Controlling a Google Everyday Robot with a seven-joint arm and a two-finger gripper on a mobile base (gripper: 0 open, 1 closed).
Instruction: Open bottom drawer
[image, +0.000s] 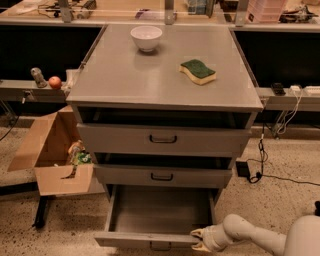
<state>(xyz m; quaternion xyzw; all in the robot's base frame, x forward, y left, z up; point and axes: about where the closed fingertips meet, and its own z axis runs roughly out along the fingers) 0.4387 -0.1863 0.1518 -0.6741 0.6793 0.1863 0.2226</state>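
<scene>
The bottom drawer (150, 239) of the grey cabinet is pulled far out, its inside showing bare. Its narrow front panel is at the lower edge of the view, with the small dark handle (159, 247) wholly in view. My gripper (198, 239) is at the right end of that front panel, touching or right against its top edge. The white arm reaches in from the lower right corner.
The mid drawer (162, 176) and top drawer (162, 139) are slightly out. A white bowl (146, 37) and a green-yellow sponge (198, 71) lie on the cabinet top. An open cardboard box (55, 155) stands on the floor at left. Cables and a power adapter (243, 169) lie at right.
</scene>
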